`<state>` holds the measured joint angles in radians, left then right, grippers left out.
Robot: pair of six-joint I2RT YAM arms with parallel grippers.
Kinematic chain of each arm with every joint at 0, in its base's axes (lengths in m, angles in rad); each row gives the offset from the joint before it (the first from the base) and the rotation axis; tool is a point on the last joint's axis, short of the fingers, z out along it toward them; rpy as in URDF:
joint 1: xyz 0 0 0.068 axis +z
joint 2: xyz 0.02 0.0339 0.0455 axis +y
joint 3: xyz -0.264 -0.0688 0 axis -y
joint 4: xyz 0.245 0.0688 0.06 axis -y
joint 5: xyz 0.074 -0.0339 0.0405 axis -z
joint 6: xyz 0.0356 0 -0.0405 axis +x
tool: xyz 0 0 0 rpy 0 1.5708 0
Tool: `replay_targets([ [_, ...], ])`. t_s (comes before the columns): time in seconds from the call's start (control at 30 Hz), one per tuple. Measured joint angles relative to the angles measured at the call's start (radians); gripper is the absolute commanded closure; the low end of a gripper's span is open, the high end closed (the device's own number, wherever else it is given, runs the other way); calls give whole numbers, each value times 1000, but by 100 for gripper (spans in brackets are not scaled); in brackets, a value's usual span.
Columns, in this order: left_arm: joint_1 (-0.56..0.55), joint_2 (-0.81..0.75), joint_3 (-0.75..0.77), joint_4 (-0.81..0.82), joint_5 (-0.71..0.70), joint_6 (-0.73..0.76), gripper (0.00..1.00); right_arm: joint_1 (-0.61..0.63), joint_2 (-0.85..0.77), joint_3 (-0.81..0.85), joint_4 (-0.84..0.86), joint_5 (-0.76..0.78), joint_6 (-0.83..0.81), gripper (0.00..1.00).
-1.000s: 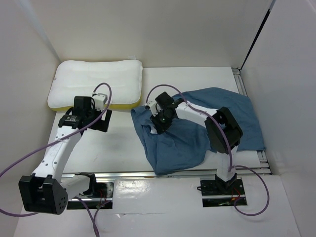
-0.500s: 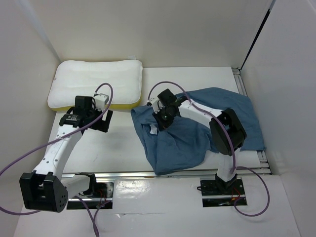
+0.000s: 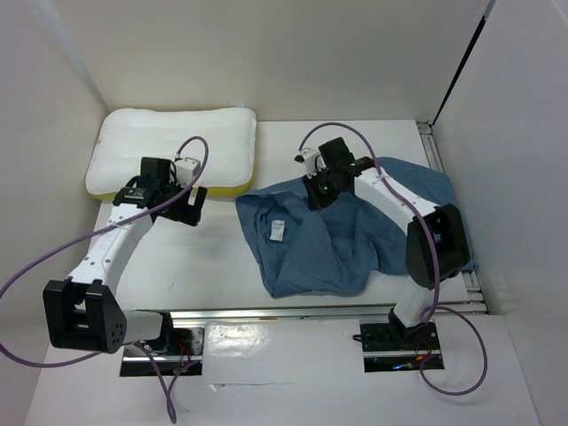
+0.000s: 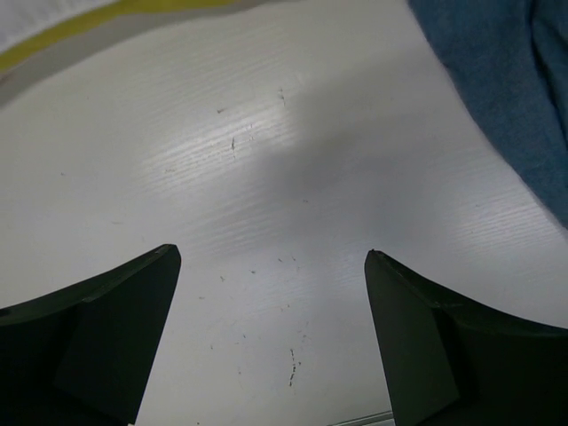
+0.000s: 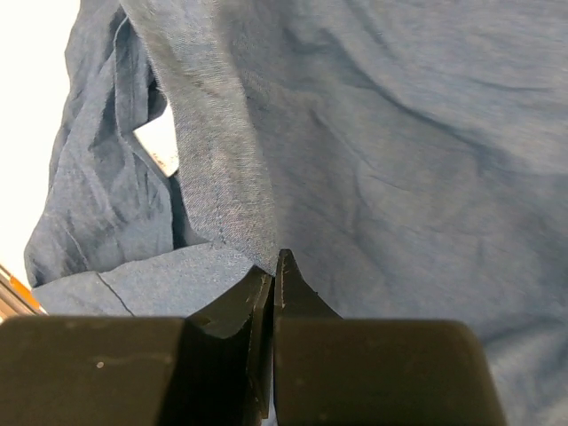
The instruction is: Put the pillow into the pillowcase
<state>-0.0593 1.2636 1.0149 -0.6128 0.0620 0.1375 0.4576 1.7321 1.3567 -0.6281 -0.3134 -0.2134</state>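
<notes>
The white pillow [image 3: 173,146] with a yellow band along its near edge lies at the far left of the table. The dusty-blue pillowcase [image 3: 311,248] lies crumpled at centre right, a white label showing on it. My right gripper [image 3: 317,197] is shut on an edge of the pillowcase [image 5: 266,160] and holds it lifted at the cloth's far side. My left gripper [image 3: 191,209] is open and empty just in front of the pillow, over bare table [image 4: 266,195]; a strip of the pillow's yellow band [image 4: 80,22] shows at the top of its view.
White walls enclose the table on the left, back and right. A metal rail [image 3: 266,312] runs along the near edge. Purple cables loop from both arms. The pillowcase's corner [image 4: 506,80] shows at the right of the left wrist view.
My right gripper has moved back and to the right, pulling the pillowcase edge with it and spreading the cloth. My left gripper has shifted slightly toward the pillow.
</notes>
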Motion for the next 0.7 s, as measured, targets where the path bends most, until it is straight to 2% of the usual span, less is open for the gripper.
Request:
replay_targets([
  [0.27,0,130,192,5,25,19,0,-25,-22,-10,-7,-18,-5,100],
  [0.47,0,158,220,2,32,20,0,-31,-52,-48,-45,-84,-17,100],
  [0.7,0,160,220,-2,37,20,0,-28,-56,-81,-60,-138,-11,85],
])
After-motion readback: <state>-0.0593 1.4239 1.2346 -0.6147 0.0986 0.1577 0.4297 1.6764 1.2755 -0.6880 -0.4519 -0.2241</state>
